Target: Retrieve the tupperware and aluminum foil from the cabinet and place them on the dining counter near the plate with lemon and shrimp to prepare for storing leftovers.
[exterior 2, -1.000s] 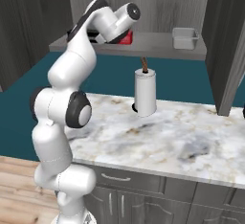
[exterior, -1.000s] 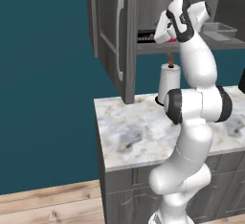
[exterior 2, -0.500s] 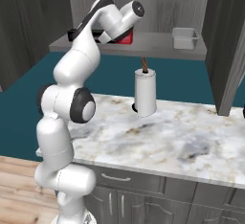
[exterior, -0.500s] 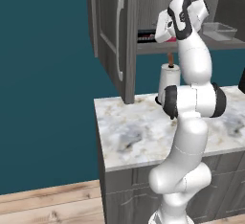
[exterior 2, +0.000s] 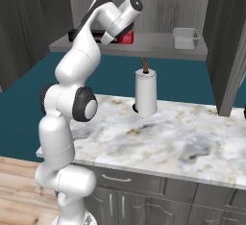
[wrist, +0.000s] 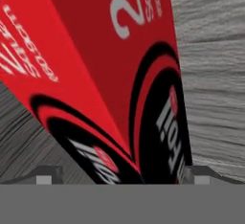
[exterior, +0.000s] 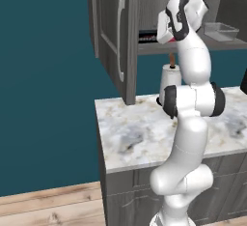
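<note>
On grey cabinet shelf, left base view: long slim black foil box, arm's hand right at it. Right base view: box's red end just behind hand. Hand view: gripper spread wide, finger tips either side of box, not clamped.

A white paper-towel roll on a brown upright spindle stands near the back edge of a small white-and-grey marble countertop. Grey wood-grain drawer fronts with small silver handles sit below the top. Light wooden plank floor meets a teal wall.
</note>
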